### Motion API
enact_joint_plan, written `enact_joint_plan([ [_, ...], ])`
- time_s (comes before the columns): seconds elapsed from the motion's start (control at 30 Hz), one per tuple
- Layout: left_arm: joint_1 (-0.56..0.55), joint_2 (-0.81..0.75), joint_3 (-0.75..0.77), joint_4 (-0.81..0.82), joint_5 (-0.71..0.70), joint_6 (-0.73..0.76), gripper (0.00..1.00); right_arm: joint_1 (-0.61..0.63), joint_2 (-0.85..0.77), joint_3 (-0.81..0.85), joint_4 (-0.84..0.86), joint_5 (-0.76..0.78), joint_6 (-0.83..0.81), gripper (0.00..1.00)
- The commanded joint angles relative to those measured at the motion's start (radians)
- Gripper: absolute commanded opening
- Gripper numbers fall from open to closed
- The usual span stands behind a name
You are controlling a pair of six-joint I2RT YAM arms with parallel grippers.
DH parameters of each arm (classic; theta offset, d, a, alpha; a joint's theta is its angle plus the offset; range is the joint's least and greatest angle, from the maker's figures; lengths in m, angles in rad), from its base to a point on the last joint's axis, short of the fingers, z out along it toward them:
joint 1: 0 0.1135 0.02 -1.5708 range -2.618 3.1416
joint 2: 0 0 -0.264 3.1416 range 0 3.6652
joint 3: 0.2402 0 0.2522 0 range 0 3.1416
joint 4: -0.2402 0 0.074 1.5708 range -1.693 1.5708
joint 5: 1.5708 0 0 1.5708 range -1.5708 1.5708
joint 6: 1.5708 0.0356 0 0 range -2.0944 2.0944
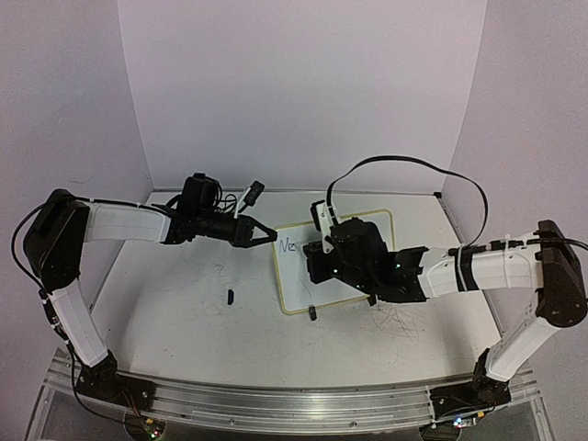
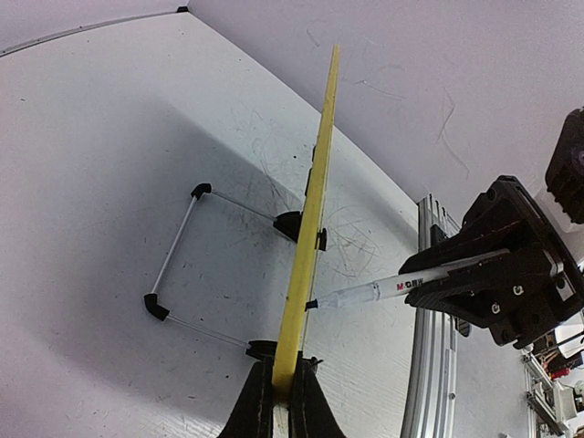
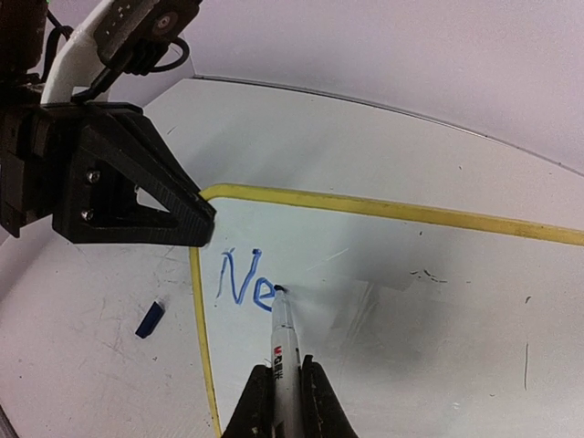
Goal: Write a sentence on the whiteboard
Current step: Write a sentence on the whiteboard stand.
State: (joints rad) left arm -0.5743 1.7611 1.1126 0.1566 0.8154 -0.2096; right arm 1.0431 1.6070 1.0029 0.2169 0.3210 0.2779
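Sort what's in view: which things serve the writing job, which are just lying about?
Job: yellow-framed glossy white rectangular whiteboard, blue handwritten "Ne", white plastic marker pen, left claw, right claw.
Lying about: small blue plastic cap, grey scribble marks.

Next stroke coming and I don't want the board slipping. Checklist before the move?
1. Board held: left pincer shut on the whiteboard frame edge: ok.
2. Pen held: right pincer shut on the marker: ok.
3. Marker tip meets the board right after the blue "Ne": ok.
4. Bare board to the right of it for more letters: ok.
5. Feet of the wire stand flat on the table: cannot tell.
6. Small blue piece lies on the table, off the board: ok.
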Motion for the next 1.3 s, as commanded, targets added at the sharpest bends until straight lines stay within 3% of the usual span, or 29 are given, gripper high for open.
enact_joint_plan([
  [0.0, 0.002, 0.016, 0.022, -0.062, -0.013, -0.001, 0.0, -0.004, -0.022, -0.018, -0.008, 0.028, 0.024, 0.0],
  [1.27, 0.002, 0.019, 0.021, -0.063, -0.008, -0.002, 0.0, -0.008, -0.022, 0.002, 0.017, 0.061, 0.025, 0.0],
])
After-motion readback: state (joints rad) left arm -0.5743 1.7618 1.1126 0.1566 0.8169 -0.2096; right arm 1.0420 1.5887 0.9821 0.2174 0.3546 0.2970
